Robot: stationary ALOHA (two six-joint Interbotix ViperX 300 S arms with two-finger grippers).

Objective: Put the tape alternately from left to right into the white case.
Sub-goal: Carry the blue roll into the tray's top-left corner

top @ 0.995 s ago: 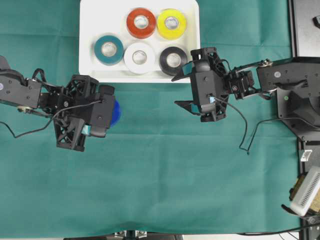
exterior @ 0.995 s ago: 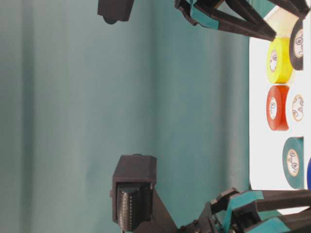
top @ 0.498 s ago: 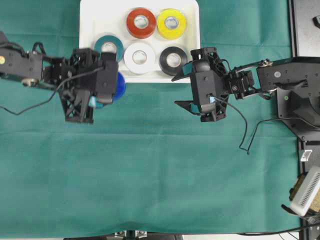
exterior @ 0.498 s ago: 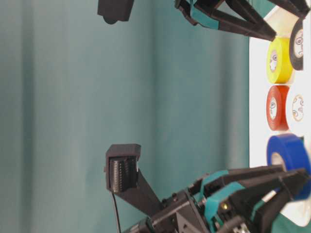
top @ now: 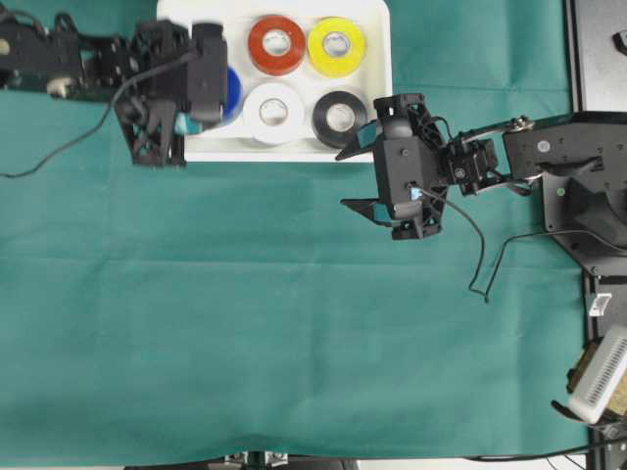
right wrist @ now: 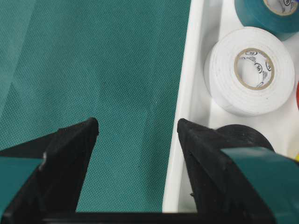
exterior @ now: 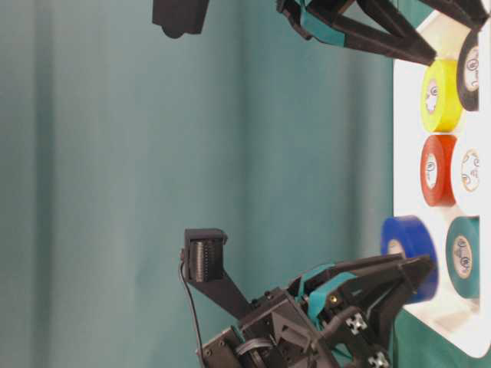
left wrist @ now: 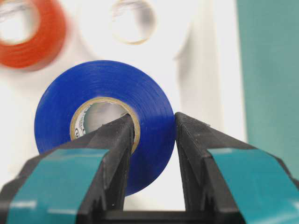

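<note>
1. Over the white case, left end: left gripper clamped on blue roll, 1 finger through the core, the other on the outer face.
2. Blue roll held roughly flat and clear of the case floor in table-level view, directly above teal roll.
3. Inside case, lying flat: red roll and yellow roll in far row; white roll and black roll in near row. Teal roll at left end of near row, mostly hidden overhead by left gripper.
4. Near the case's near right corner: right gripper spread wide, gripping nothing, above green cloth.
5. Right wrist view: 1 finger over cloth, the other over the case rim, in front of black roll; white roll just beyond.
</note>
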